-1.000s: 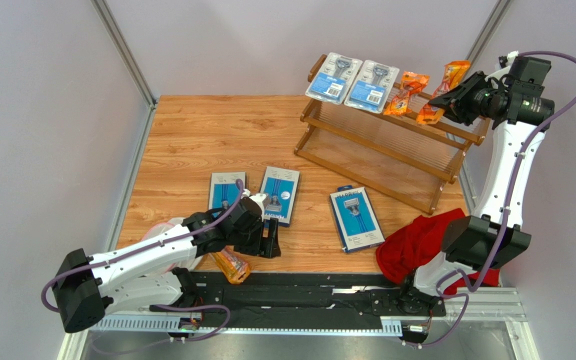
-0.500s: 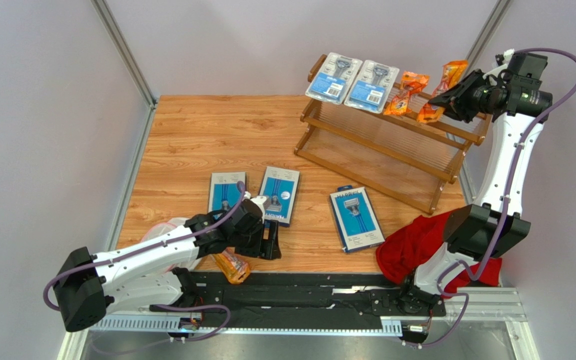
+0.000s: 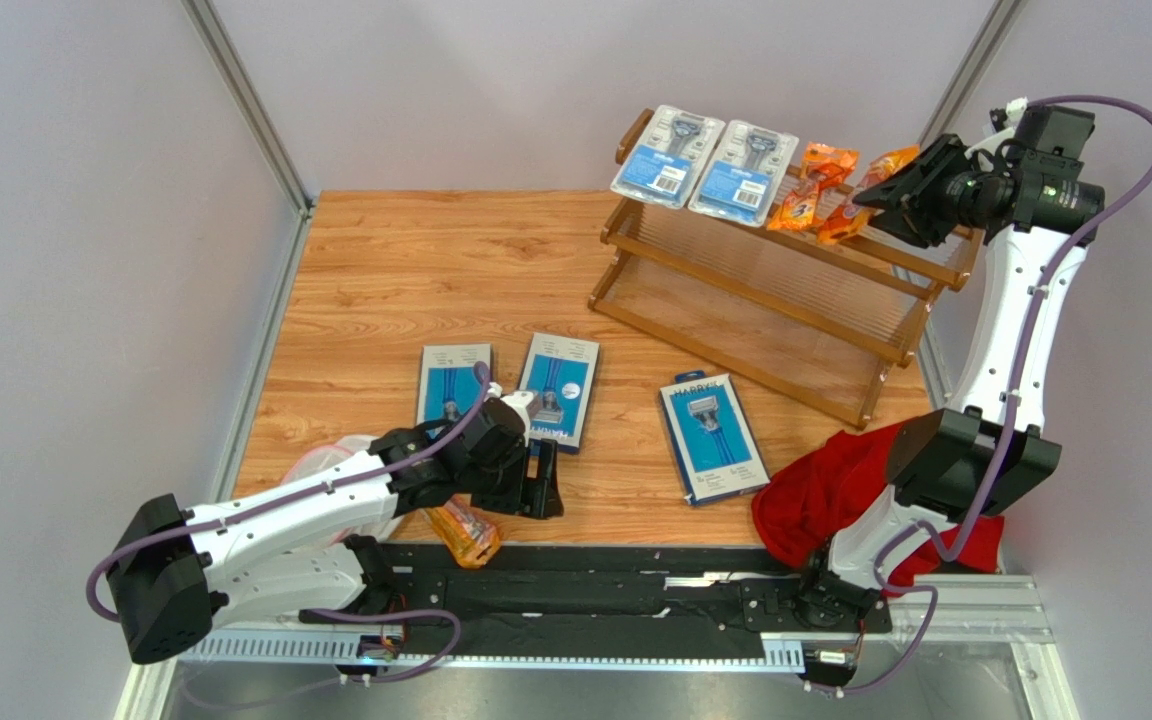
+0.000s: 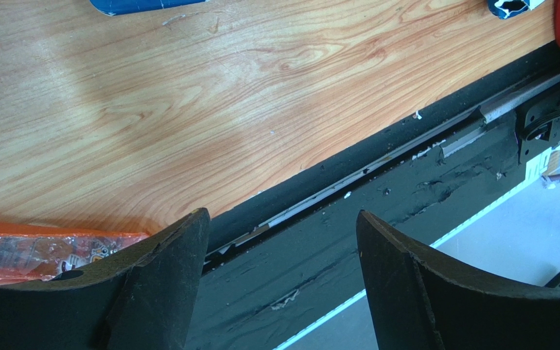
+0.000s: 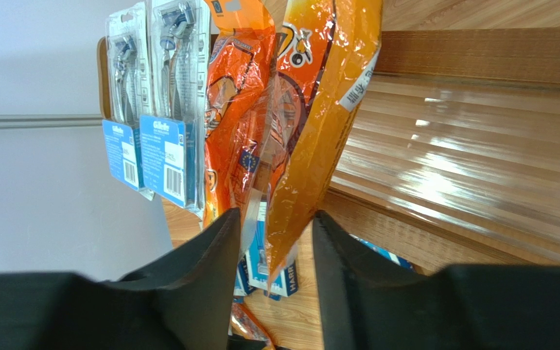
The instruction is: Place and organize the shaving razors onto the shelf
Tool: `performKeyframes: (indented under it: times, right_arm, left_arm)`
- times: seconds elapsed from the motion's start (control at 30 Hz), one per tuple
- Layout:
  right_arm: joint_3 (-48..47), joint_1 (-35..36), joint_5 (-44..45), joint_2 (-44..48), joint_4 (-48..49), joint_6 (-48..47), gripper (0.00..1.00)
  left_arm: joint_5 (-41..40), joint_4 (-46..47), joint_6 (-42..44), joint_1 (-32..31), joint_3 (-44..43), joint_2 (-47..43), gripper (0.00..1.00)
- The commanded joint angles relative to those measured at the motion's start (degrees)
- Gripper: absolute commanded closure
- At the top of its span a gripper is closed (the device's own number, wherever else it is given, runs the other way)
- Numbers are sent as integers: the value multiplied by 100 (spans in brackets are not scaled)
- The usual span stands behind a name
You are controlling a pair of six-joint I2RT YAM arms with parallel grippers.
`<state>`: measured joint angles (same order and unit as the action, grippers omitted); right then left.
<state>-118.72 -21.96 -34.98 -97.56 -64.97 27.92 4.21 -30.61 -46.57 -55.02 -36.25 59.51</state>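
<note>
As viewed from above, noted on top tier of brown wooden slatted two-tier shelf [image 3: 755, 323]: two clear blister razor packs [image 3: 668, 153] and two long orange plastic bags [image 3: 812, 185]. Three flat blue razor boxes [image 3: 713, 435] lying on wooden table [image 3: 432, 255].

Left wrist: left gripper [image 4: 283, 240] spread wide, empty, over table's near edge, beside another orange bag [image 4: 27, 251].

Right wrist: right gripper [image 5: 275, 226] parted, slack around the rightmost shelf bag's end.
</note>
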Motion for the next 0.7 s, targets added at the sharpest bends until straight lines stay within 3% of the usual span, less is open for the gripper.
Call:
performKeyframes:
  times: [0.0, 0.43, 0.67]
  right_arm:
    - [112, -2, 105, 9, -51, -94, 64]
    - [411, 148, 334, 184, -121, -340, 72]
    - [358, 156, 413, 439, -121, -375, 61]
  left_arm:
    - [45, 143, -72, 18, 30, -80, 18]
    - [54, 117, -89, 18, 39, -150, 18]
    - [45, 99, -98, 18, 48, -185, 18]
